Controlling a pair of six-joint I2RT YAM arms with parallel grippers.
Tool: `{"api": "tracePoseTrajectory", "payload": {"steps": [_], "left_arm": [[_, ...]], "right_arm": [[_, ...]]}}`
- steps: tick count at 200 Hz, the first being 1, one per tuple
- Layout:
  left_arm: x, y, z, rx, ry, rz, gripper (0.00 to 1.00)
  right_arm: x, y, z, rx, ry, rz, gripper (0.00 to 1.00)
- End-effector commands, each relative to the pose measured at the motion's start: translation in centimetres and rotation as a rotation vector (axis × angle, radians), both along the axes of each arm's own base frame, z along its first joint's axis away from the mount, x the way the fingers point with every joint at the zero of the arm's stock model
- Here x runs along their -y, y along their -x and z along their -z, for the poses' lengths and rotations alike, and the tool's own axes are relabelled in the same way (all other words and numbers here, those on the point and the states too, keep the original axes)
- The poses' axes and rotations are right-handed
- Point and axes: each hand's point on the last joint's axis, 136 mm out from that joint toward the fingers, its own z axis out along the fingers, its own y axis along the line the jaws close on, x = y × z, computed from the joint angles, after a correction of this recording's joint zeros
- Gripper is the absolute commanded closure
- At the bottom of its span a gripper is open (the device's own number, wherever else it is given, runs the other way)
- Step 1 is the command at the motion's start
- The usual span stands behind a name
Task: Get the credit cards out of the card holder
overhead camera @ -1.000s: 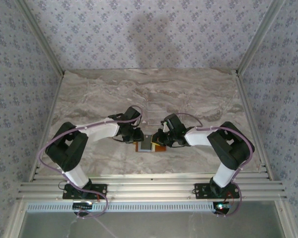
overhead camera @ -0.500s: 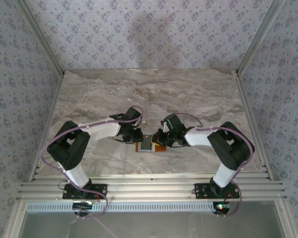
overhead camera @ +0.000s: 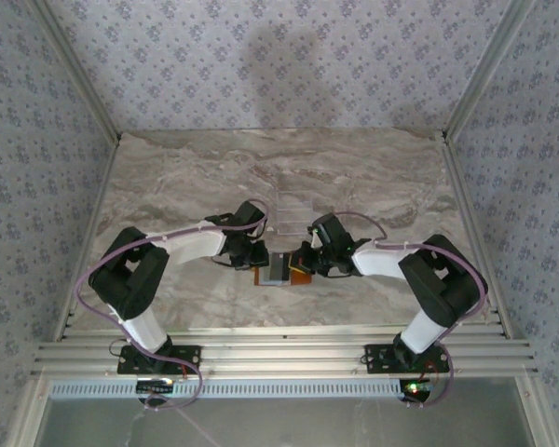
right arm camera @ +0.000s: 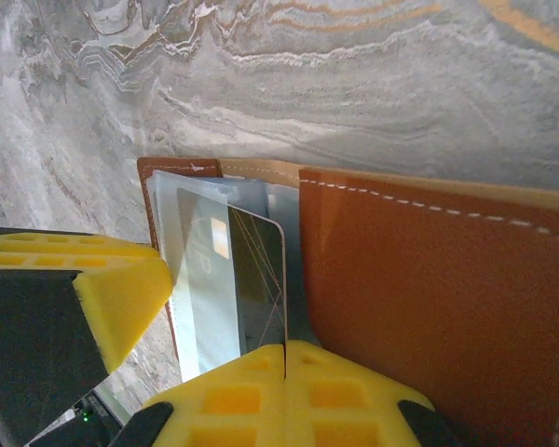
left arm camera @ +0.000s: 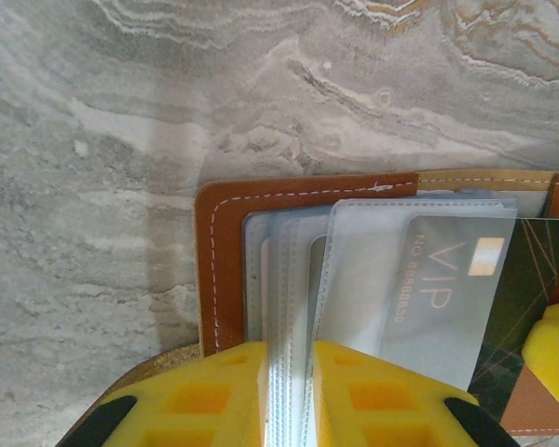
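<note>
**Position.** The holder [overhead camera: 278, 271] lay open on the table [overhead camera: 373, 177], at the centre of the overhead view between the two arms.

**Left gripper.** In the left wrist view the left gripper [left arm camera: 287, 402], at the bottom edge, was clamped on the stack of clear sleeves [left arm camera: 354, 251], pinning the holder's inner leaves.

**Right gripper.** In the right wrist view the right gripper [right arm camera: 284, 396], at bottom centre, had its fingers pressed together. The near edge of the dark card [right arm camera: 258, 279] ran into the seam between them. It was judged to be pinching that card, though the contact itself was hidden. The card, lettered "VIP", sat partly out of its sleeve.

**Step in hand.** Withdrawal of this card.

**Recommendations.**
- Pull along the card's own plane, straight out of the sleeve mouth, with no twist or lift.
- Keep the left clamp firm so that the holder does not drag after the card.
- Draw slowly: the purchase on so thin an edge looked shallow and could slip.

How many further cards sat in the sleeves could not be told.
</note>
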Motion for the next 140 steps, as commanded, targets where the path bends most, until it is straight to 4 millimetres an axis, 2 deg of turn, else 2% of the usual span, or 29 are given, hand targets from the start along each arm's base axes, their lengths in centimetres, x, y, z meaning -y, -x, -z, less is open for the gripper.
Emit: {"api": "tracePoseTrajectory", "payload": {"steps": [1, 34, 66, 93, 140], "left_arm": [[-1.9, 1.0, 1.7, -0.050, -0.107, 0.000, 0.80], [-1.8, 0.9, 1.6, -0.050, -0.103, 0.001, 0.80], [-1.8, 1.0, 1.6, -0.052, -0.105, 0.005, 0.80], [-1.9, 1.0, 1.6, -0.054, -0.107, 0.006, 0.80], [-1.8, 1.0, 1.7, -0.058, -0.106, 0.006, 0.80]], "right_arm": [[0.1, 0.1, 0.0, 0.004, -0.008, -0.007, 0.86], [-0.4, 0.1, 0.8, -0.028, -0.023, -0.007, 0.72], [-0.5, 0.3, 1.6, -0.060, -0.011, -0.017, 0.69], [-1.0, 0.5, 1.9, -0.069, -0.017, -0.036, 0.71], [-1.4, 0.4, 1.0, -0.039, 0.002, -0.077, 0.79]]}}
